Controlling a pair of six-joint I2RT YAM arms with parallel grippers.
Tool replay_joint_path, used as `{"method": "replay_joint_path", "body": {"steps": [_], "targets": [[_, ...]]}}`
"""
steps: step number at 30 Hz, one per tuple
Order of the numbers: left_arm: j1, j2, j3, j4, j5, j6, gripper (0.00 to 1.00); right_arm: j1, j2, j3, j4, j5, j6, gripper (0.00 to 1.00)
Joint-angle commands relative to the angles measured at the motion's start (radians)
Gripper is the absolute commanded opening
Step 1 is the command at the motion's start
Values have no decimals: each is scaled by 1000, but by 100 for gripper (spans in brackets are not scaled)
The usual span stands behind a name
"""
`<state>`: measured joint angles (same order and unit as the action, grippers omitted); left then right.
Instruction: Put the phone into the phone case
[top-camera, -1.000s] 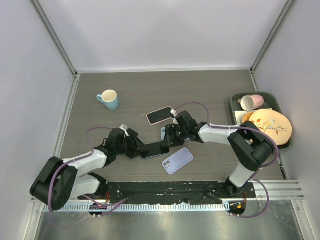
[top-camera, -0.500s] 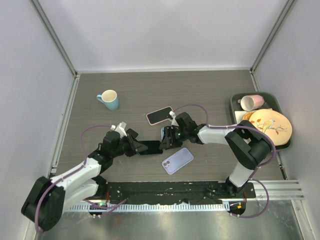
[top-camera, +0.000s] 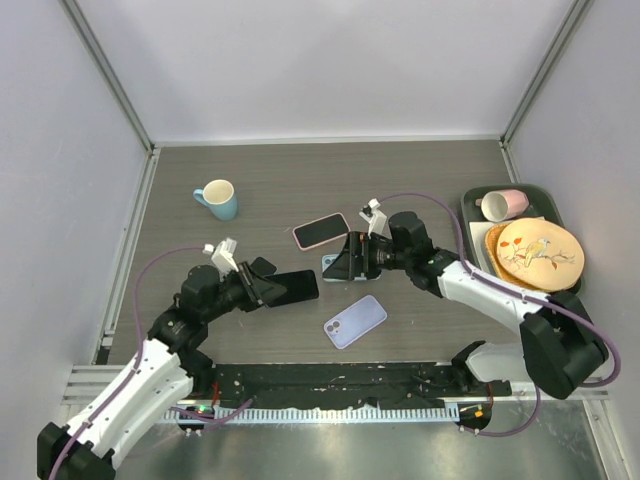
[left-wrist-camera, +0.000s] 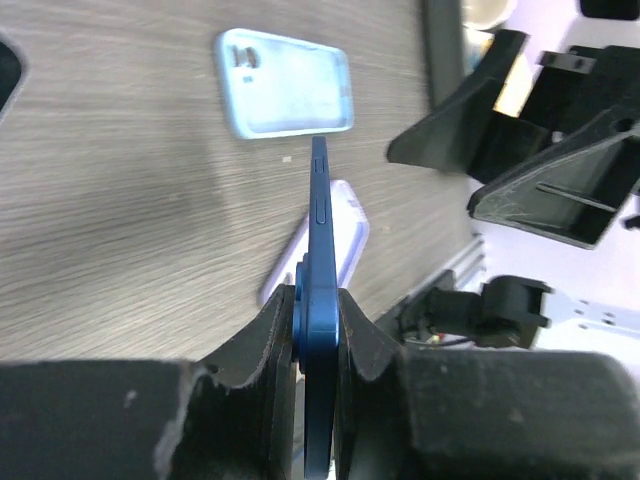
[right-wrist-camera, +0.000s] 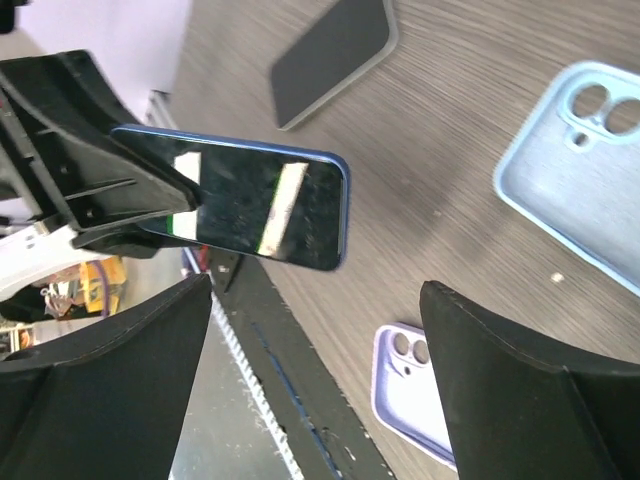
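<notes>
The left pincer (left-wrist-camera: 318, 300) is clamped on the blue phone (left-wrist-camera: 320, 220), holding it clear of the desk (left-wrist-camera: 120, 220). The right pincer (right-wrist-camera: 315, 290) stands wide apart, empty, near the light-blue case (right-wrist-camera: 575, 170).

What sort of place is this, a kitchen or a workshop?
Probably a robotics test booth, not a home: plain white walls box in one table, and props like a blue mug and a flowered plate lie about.

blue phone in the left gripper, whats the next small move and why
Probably bring the blue phone's free end between the right gripper's open fingers, so that gripper can take hold. The left gripper clamps the phone at one end, short of the case. The case lies flat and empty, and the right gripper stands open beside it, holding nothing.
</notes>
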<state>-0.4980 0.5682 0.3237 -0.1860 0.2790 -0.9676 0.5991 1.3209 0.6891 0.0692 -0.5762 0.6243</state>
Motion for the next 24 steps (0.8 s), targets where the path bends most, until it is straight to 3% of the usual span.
{"method": "replay_joint_path", "body": {"steps": [1,4,8,12,15,24], "targets": [[-1,-39,84,181,147,-39,0,2,-66,-20,99,-129,37,91],[1,-25,104,264,210,-45,0,1,-72,-34,159,-154,78,89],[-2,30,95,339,259,-77,0,2,-55,-46,248,-194,121,77],[-7,51,46,509,295,-141,0,2,-40,-71,345,-232,184,73],[-5,48,34,528,285,-145,0,2,-48,-79,408,-258,222,70],[-7,82,17,557,276,-146,0,4,-69,-92,532,-320,305,39]]}}
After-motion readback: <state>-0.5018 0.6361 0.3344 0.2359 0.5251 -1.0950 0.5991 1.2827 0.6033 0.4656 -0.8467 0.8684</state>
